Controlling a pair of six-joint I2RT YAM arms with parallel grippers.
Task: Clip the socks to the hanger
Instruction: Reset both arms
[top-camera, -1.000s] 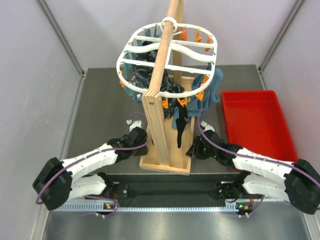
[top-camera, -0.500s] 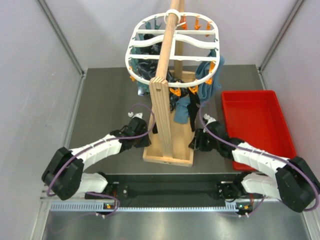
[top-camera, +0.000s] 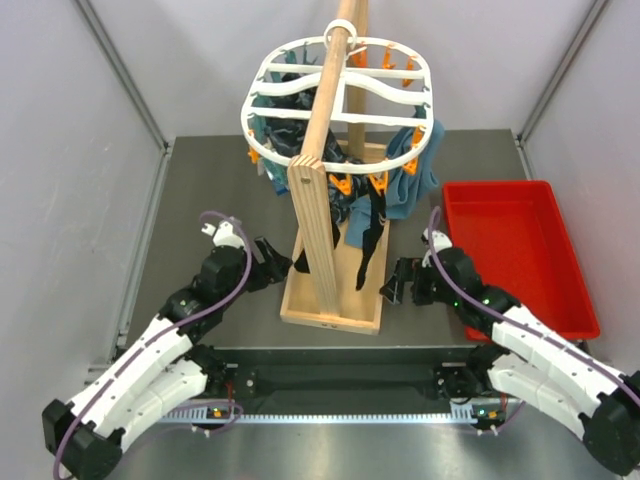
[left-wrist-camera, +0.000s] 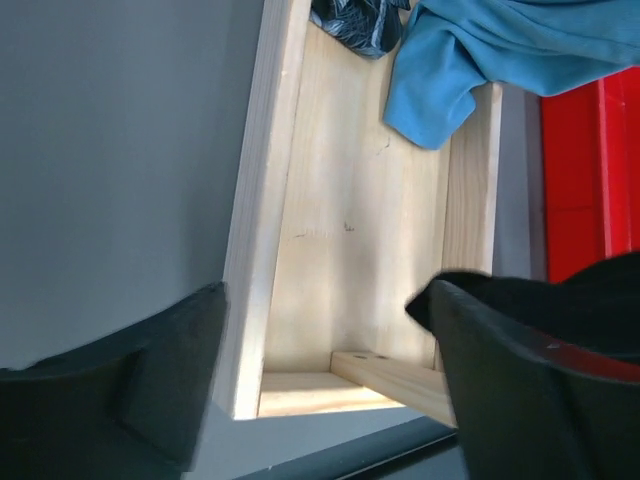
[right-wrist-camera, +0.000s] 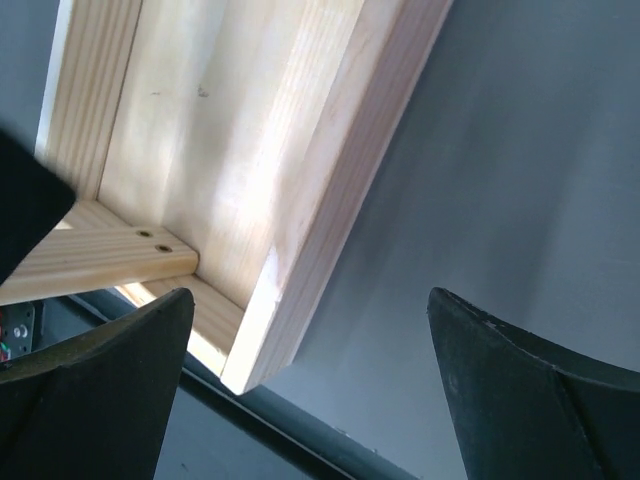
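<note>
The white oval hanger (top-camera: 340, 100), rimmed with orange clips, hangs on a wooden pole (top-camera: 318, 170). Black socks (top-camera: 366, 232) dangle from its near edge, down over the wooden base (top-camera: 330, 298). More dark fabric hangs under its left side. My left gripper (top-camera: 282, 262) is open, just left of the base with nothing between its fingers; in the left wrist view the left gripper (left-wrist-camera: 330, 400) frames the base's near corner (left-wrist-camera: 250, 400). On the base's right side, my right gripper (top-camera: 393, 283) is also open and empty. In the right wrist view the right gripper (right-wrist-camera: 310, 400) faces the base's corner (right-wrist-camera: 250, 370).
A red tray (top-camera: 515, 250) lies on the dark table at the right. Blue-teal cloths (top-camera: 408, 180) hang from the hanger's right side, and a blue-teal cloth (left-wrist-camera: 480, 60) shows in the left wrist view. Grey walls enclose the table on both sides.
Both grippers have opened wide and risen beside the wooden base, the left arm swinging out to the left. The hanger has swung and turned a little on its pole.
</note>
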